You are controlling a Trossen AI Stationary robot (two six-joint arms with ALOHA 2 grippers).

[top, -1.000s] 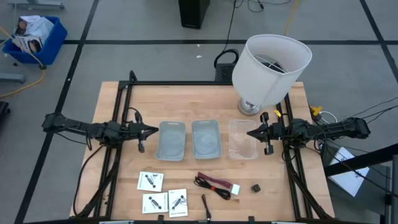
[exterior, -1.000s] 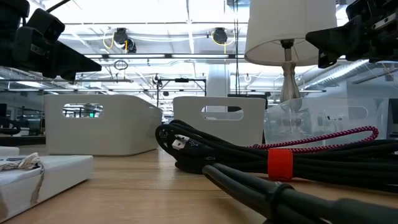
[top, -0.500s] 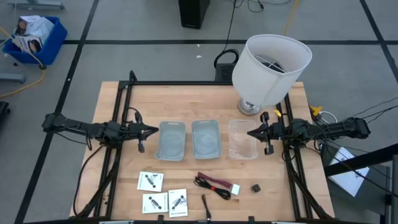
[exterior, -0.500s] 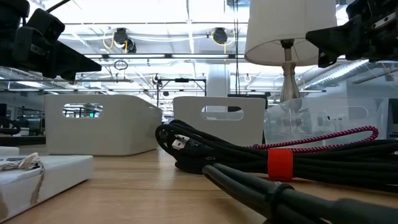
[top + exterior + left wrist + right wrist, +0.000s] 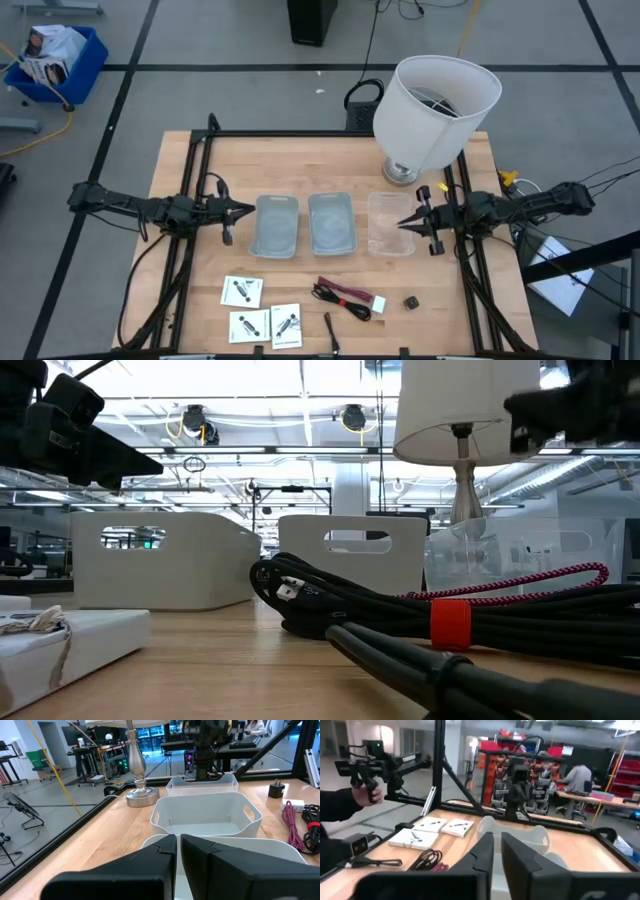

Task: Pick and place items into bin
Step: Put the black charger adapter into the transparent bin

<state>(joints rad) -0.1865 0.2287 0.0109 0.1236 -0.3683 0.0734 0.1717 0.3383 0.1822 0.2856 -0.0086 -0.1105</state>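
Three white cards (image 5: 241, 291) (image 5: 250, 325) (image 5: 286, 325), a black-and-red cable bundle (image 5: 340, 297), a tiny white block (image 5: 377, 303), a black cube (image 5: 411, 301) and a thin dark stick (image 5: 330, 330) lie flat on the near part of the wooden table. Three bins stand in a row mid-table: two pale ones (image 5: 277, 225) (image 5: 332, 222) and a clear one (image 5: 390, 222). My left gripper (image 5: 247, 211) is shut and empty, just left of the left bin. My right gripper (image 5: 402, 222) is shut and empty, over the clear bin's right edge.
A large white lamp (image 5: 435, 105) stands at the far right, close behind my right arm. A black frame (image 5: 190, 180) runs along the table's sides. In the right wrist view a person's hand (image 5: 367, 792) holds a device beyond the table.
My right gripper has moved a little toward the table's near edge, still shut and empty. My left arm and the items have kept still.
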